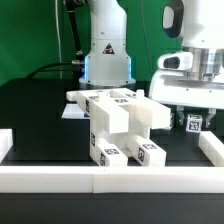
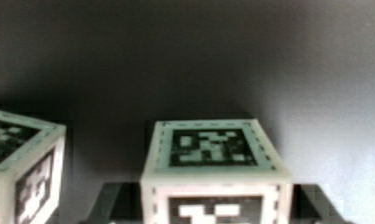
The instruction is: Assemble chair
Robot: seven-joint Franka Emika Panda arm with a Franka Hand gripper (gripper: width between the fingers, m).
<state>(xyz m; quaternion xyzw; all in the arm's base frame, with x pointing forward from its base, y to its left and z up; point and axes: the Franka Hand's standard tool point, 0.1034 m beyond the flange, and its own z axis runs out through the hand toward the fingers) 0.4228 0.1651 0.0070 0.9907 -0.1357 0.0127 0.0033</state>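
The gripper (image 1: 192, 116) hangs low at the exterior view's right, its jaws clenched on a small tagged post (image 1: 193, 124). I cannot tell whether the post touches the black table (image 1: 30, 110). In the wrist view the dark fingers (image 2: 116, 198) press both sides of the post, and another tagged block (image 2: 20, 165) stands near it. The other chair parts (image 1: 115, 120) lie clustered mid-table, to the exterior view's left of the gripper, behind the near border rail (image 1: 60, 178).
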